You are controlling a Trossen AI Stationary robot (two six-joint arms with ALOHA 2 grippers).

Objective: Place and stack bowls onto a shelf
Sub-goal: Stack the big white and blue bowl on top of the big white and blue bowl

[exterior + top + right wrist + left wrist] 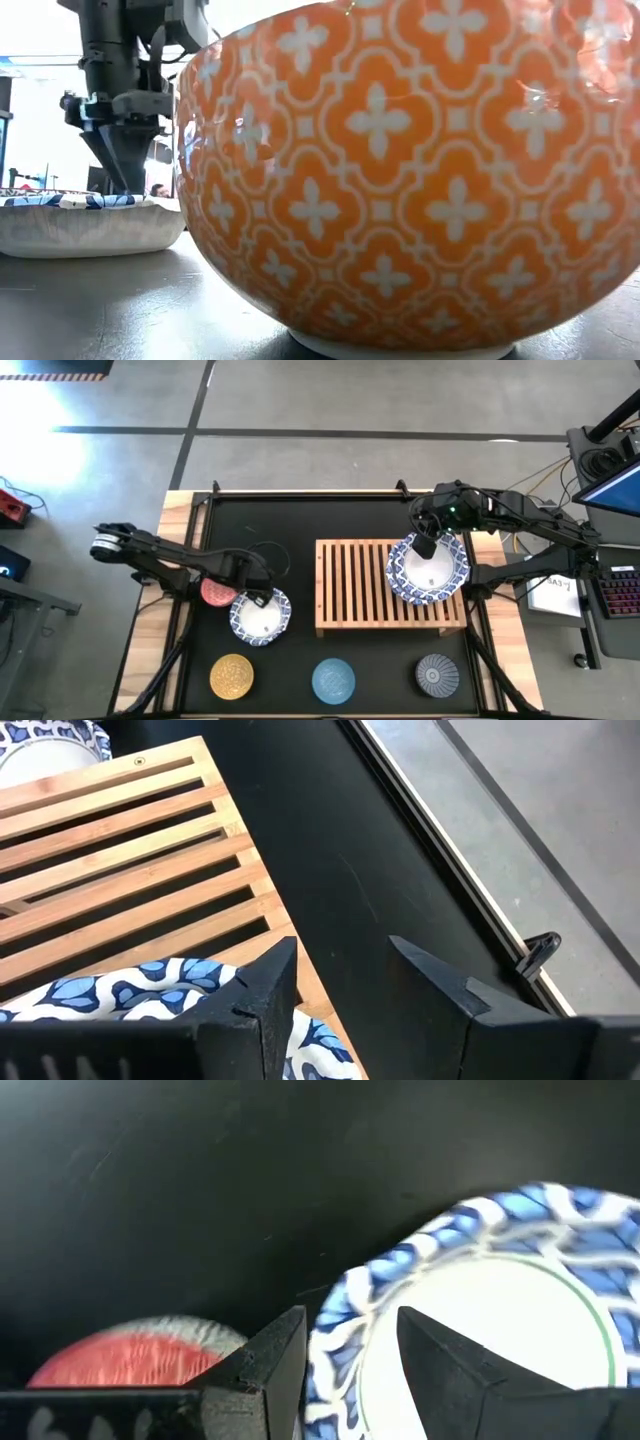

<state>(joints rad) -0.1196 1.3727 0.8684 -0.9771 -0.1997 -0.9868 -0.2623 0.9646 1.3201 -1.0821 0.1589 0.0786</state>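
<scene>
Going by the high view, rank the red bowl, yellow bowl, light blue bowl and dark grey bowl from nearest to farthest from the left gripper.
From the left gripper:
1. Red bowl, right beside it.
2. Yellow bowl, front left.
3. Light blue bowl, front middle.
4. Dark grey bowl, front right.

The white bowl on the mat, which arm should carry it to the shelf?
Left. The left hand already straddles the white bowl rim, fingers open; the right hand is over the bowl on the shelf.
</scene>
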